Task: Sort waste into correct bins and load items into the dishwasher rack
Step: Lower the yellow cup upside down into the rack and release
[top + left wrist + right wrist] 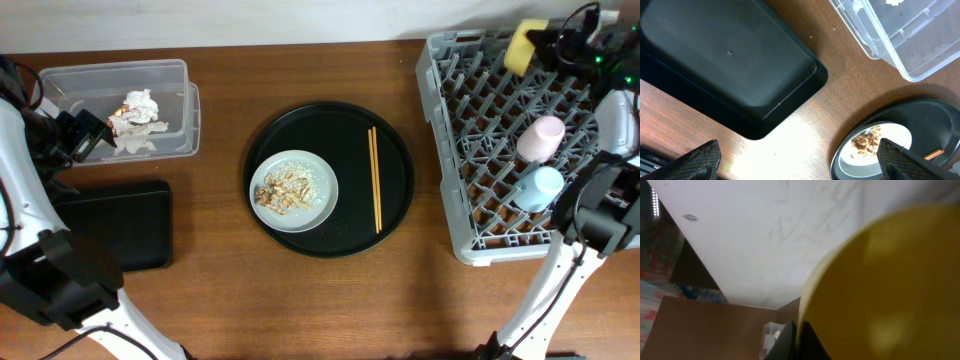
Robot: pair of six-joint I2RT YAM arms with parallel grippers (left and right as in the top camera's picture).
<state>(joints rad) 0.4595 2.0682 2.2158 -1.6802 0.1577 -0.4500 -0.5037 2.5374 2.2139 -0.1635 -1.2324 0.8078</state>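
Over brown wood-grain table [220,300], beside white wall [765,240]: left gripper [800,160] wide apart, right gripper [800,341] tight on yellow bowl [890,280].

The brown wood-grain counter [220,300] is smooth, faintly shiny. At ten o'clock the clear rectangular plastic tub [60,80] is glossy, its crumpled white paper napkin [140,103] matt. The shallow black rectangular tray [730,65] looks smooth, satin. The large round black tray [300,130] gleams; its pale grey round plate [322,205] is smooth, the thin wooden chopsticks [375,180] matt. The round yellow bowl [524,46] at one o'clock is smooth.
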